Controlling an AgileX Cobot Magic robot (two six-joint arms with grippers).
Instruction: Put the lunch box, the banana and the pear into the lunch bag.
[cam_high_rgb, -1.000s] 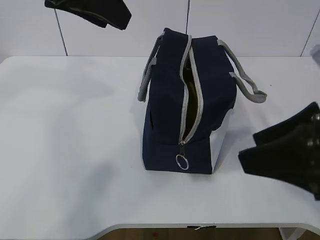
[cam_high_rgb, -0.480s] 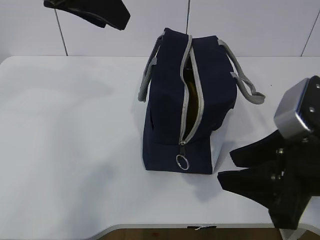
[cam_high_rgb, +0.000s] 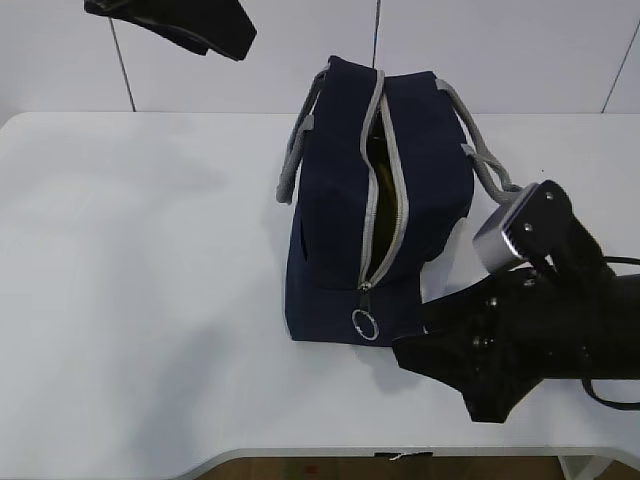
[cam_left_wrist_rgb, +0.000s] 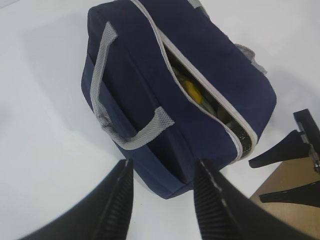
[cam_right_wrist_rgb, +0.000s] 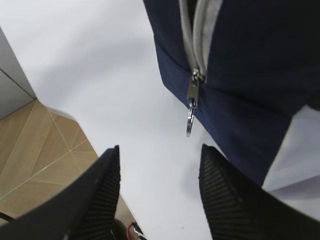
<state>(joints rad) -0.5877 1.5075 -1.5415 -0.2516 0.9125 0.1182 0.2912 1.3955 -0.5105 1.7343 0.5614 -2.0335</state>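
Here we judge the step in hand to be closing the zipper, since yellow fruit already shows through the gap in the lunch bag (cam_high_rgb: 375, 200); whether that is the banana or the pear, and whether the lunch box lies inside, we cannot tell.

Left side: the left gripper (cam_left_wrist_rgb: 162, 200) hangs high above the table (cam_high_rgb: 150, 300), fingers spread and empty. The bag stands ahead of and below it, one grey handle (cam_left_wrist_rgb: 112, 107) nearest. We see wide bare tabletop beneath this arm, so it has room to descend and brace the bag if needed.

Centre: the zipper pull (cam_right_wrist_rgb: 193, 92) and its ring (cam_right_wrist_rgb: 190, 122) hang at the near end of the bag, just ahead of the right claw.

Right side: the right gripper (cam_right_wrist_rgb: 157, 187) is open and holds nothing. We should line both fingers up on the ring, close fully, then draw along the zipper line without tipping the bag. The table's near edge lies just beneath this claw, so we keep the approach shallow.
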